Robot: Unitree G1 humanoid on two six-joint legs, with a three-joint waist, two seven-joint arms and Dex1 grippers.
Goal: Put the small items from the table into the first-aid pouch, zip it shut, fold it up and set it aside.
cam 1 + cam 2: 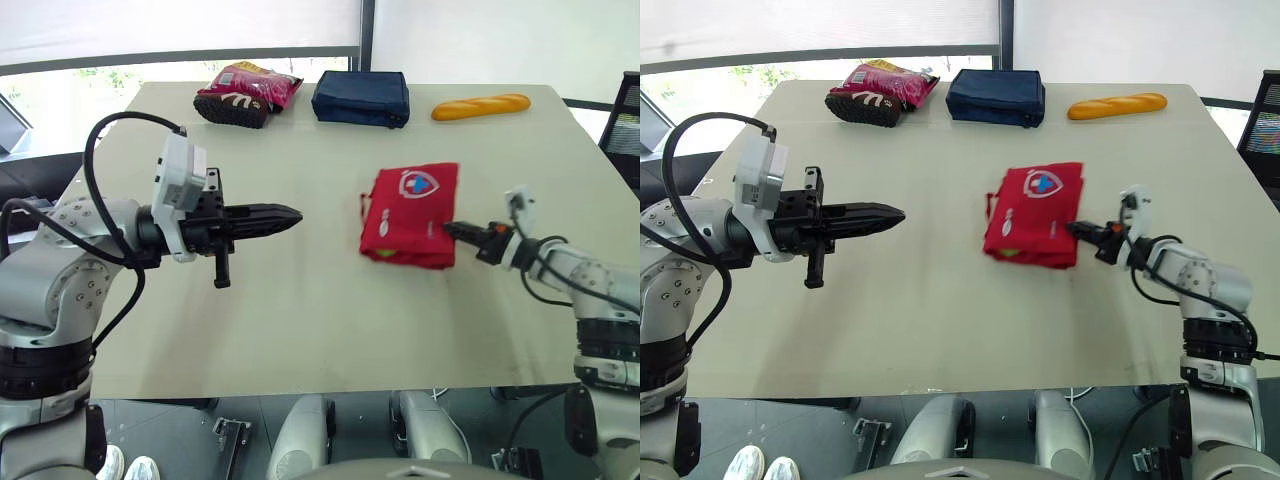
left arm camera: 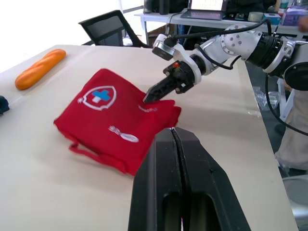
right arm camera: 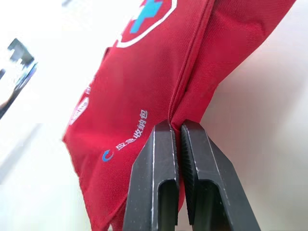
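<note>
Beige table carries the folded red fabric first-aid pouch, right of centre. My right tool is clenched, its tips against the pouch's right edge seam; some cloth is nipped between them. My left tool is clenched on nothing, well apart from the pouch.

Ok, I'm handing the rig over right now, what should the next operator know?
Left gripper: shut, empty, hovering over the table, left of the pouch and apart from it.
Right gripper: shut on the pouch's right edge.
Pouch: folded, lying mid-table; zip hidden.
Done: packing and folding, by the look of it.
Left: set the pouch aside, release.
Snack bag, navy bag and bread sit along the far edge.
</note>
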